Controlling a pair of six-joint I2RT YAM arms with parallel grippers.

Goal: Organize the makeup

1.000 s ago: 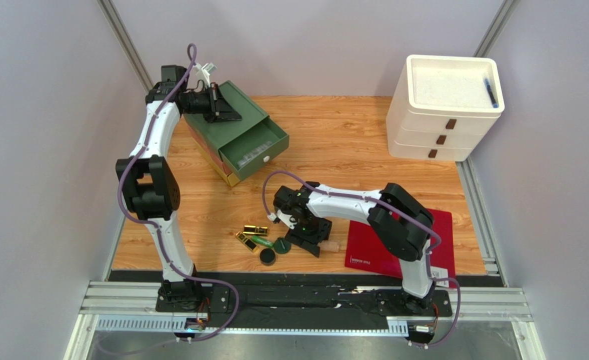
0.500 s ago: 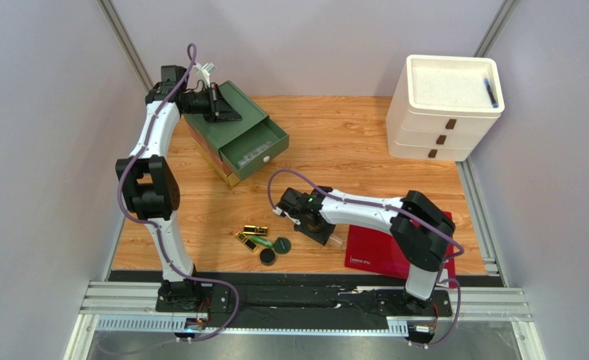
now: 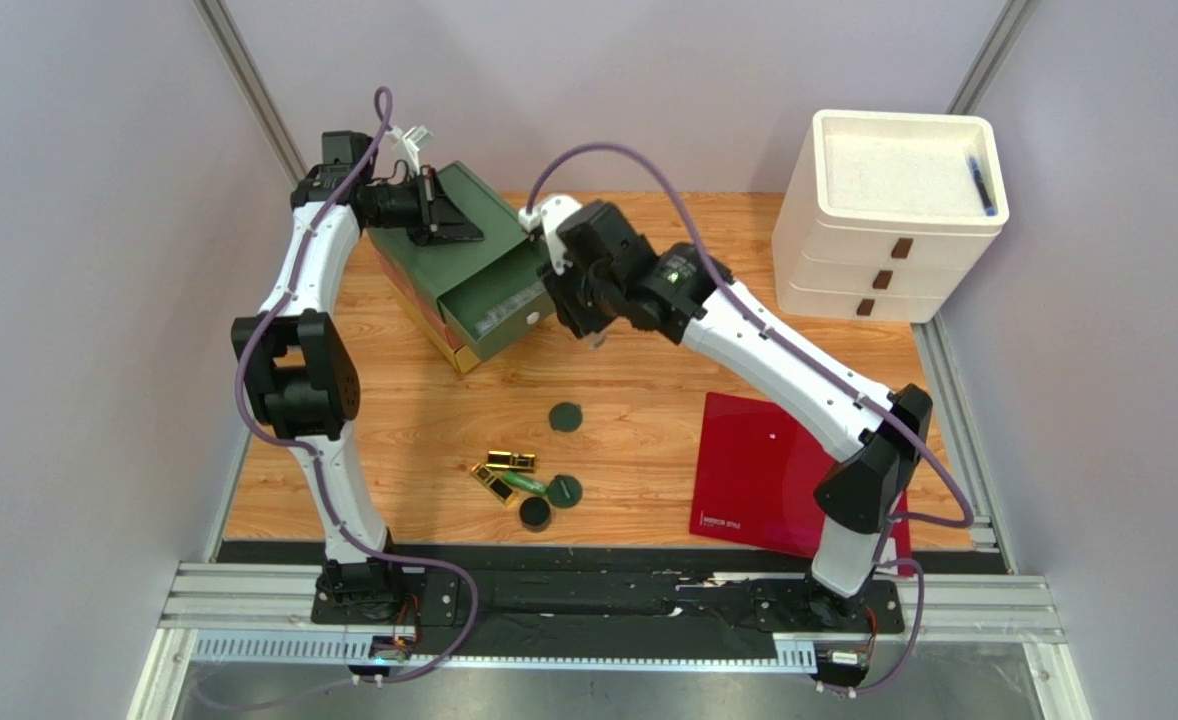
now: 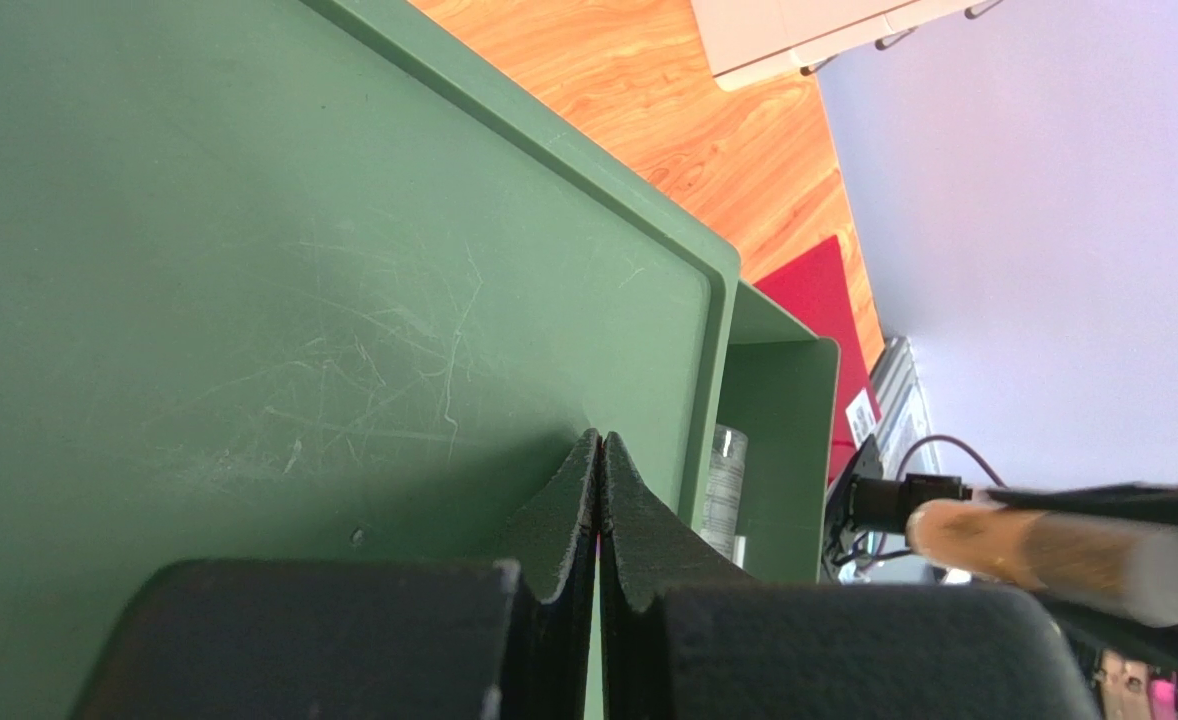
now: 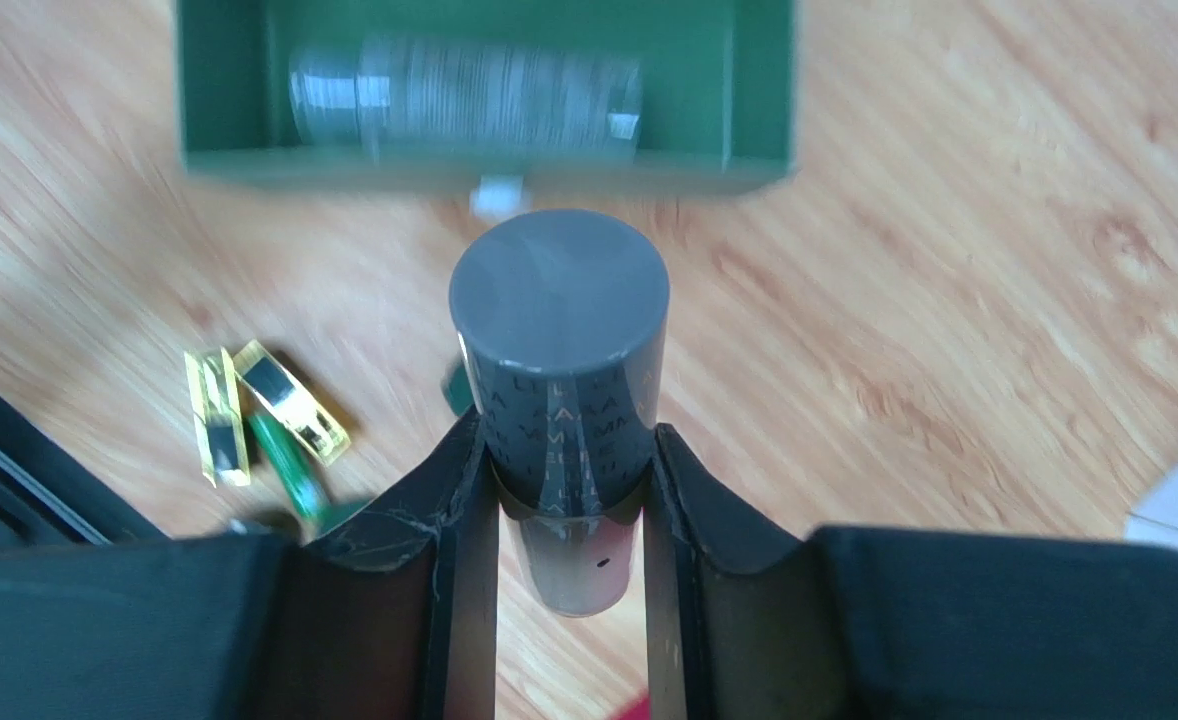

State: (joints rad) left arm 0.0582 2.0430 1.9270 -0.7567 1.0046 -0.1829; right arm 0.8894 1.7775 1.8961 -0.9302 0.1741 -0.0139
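Gripping a grey-capped lip-gloss tube point(image 5: 558, 323) between its fingers, the right gripper point(image 5: 562, 450) hangs close to the green box point(image 3: 487, 222), near the front of its pulled-out drawer point(image 5: 475, 168), where another clear tube point(image 5: 460, 98) lies. The left gripper point(image 4: 598, 450) rests on the box's top, jaws pressed together on nothing. Well in front of the box lie three dark round compacts point(image 3: 564, 417), gold lipstick tubes point(image 3: 513, 459) and a green tube point(image 3: 516, 483); one compact sits nearer the box.

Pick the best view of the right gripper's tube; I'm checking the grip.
Right wrist: the tube clamped between both fingers, cap toward the camera. Left wrist catches it blurred at the frame edge; top external hides it under the right gripper.
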